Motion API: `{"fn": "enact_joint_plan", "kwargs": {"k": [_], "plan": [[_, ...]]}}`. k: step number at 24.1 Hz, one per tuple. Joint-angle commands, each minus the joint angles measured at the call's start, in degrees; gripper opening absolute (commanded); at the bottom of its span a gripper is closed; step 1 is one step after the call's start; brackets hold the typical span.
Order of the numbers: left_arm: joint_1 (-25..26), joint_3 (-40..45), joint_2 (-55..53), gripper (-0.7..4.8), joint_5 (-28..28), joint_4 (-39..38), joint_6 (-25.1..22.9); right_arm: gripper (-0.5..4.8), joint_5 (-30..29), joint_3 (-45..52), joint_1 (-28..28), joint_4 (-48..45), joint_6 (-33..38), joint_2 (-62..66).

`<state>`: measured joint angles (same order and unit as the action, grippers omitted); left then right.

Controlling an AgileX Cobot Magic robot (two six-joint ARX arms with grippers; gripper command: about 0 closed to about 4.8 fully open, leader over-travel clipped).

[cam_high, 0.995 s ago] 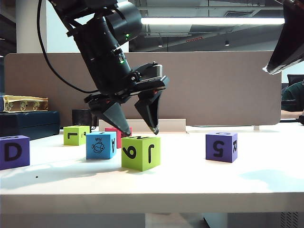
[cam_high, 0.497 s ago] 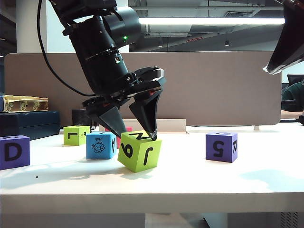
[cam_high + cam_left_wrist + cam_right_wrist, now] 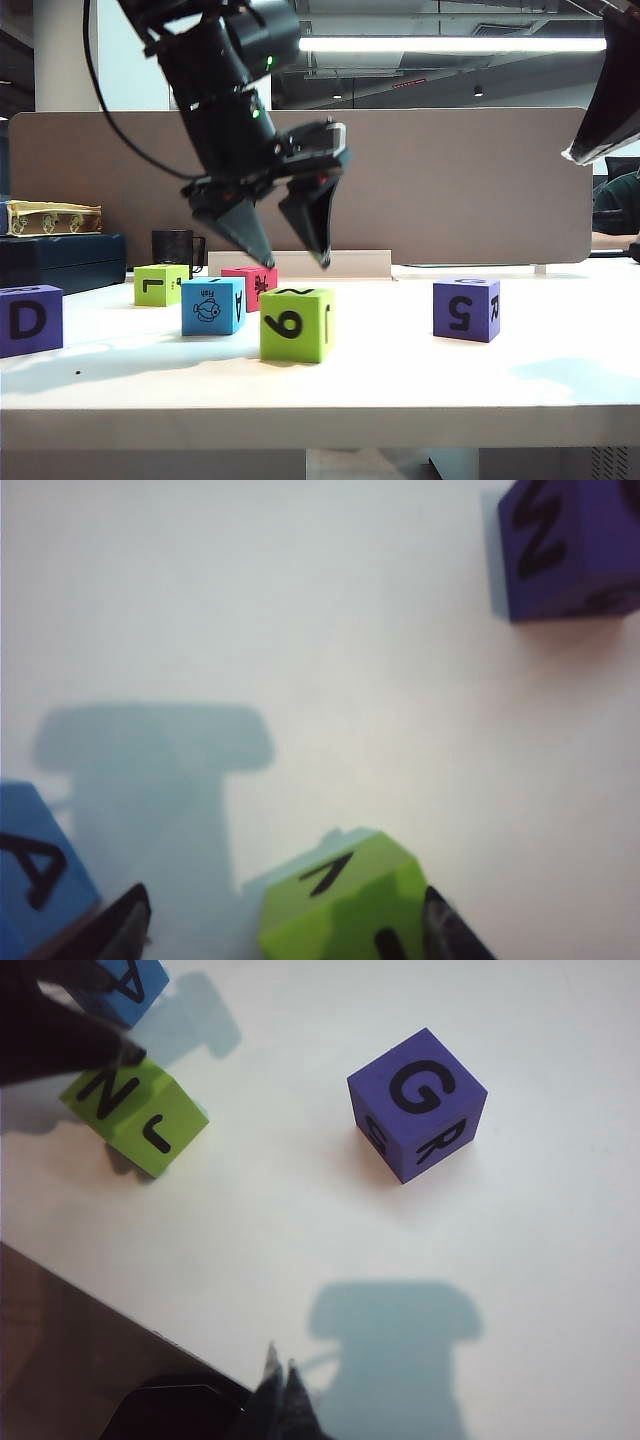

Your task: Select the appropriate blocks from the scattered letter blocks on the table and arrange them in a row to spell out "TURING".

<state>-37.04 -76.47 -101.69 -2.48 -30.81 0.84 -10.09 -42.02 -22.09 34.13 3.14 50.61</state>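
Left pincer (image 3: 295, 258) hangs spread wide above the near lime green block (image 3: 296, 323), clear of it, nothing held. That block sits flat on the white counter (image 3: 420, 370), "9" facing front. Blue fish block (image 3: 212, 305), red block (image 3: 250, 284) and second lime block (image 3: 161, 284) just behind-left; purple "5" block (image 3: 466, 308) well right; purple "D" block (image 3: 30, 319) far left. Right pincer (image 3: 282, 1385) fingers pressed together, empty, raised at right.

Six letter blocks (image 3: 296, 323) — two green, two purple, one blue, one red.
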Motion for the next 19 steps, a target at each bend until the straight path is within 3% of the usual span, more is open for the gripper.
{"fn": "enact_joint_plan", "kwargs": {"k": [1, 4, 7, 10, 19], "plan": [[0.0, -3.3, 0.3, 3.42, 0.1, -3.7, -0.4, -0.01, 0.0, -0.3, 0.0, -0.2, 0.0, -0.2], [-0.1, -5.5, 0.3, 3.42, -0.1, -11.3, 1.7, -0.01, 0.0, -0.3, 0.0, 0.4, 0.0, -0.2], [-0.1, -5.6, 0.3, 3.42, -0.6, -15.1, 6.7, -0.01, 0.0, -0.3, 0.0, 0.3, 0.0, -0.2], [-0.6, -5.6, 0.2, 3.42, -4.4, -14.9, 10.4, -0.01, -0.1, -0.3, 0.0, 0.3, 0.0, -0.2], [-2.6, -5.5, -1.0, 3.41, -0.9, -12.5, 15.4, -0.01, -0.1, -0.3, 0.0, 0.3, 0.0, -0.2]]}}
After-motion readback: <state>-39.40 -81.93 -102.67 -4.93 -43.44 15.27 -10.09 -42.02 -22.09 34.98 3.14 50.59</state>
